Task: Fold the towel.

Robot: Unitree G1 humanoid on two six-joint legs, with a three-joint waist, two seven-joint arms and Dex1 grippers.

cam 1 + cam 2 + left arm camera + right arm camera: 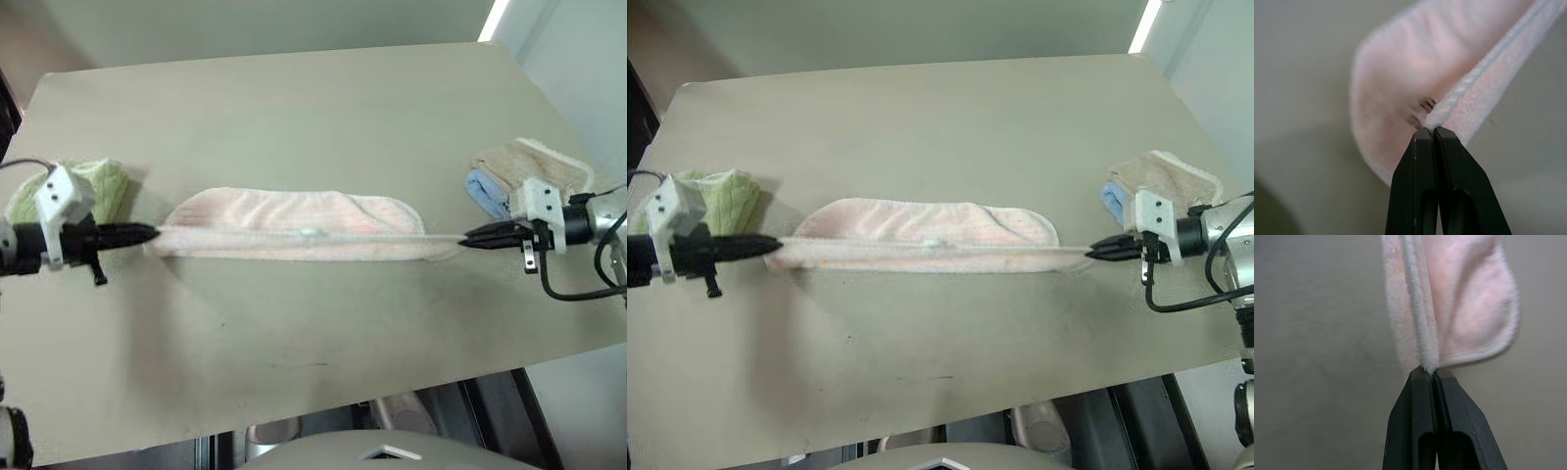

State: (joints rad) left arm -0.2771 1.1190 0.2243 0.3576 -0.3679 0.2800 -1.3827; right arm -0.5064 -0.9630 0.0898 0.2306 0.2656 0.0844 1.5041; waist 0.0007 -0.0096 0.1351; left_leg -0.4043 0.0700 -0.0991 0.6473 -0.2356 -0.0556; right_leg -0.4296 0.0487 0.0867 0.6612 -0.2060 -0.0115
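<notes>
Left eye view: I see the left gripper [152, 233] and right gripper [464, 237] each clamped on the pink towel [294, 223], stretched taut above the table [313, 108].

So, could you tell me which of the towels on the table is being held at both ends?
The pink towel, stretched between the left gripper and right gripper; the green, beige and blue ones lie untouched.

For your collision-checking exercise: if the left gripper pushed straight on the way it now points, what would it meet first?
The left gripper is shut on the end of the towel, so it would press straight into the towel; the right gripper lies further along that line.
</notes>
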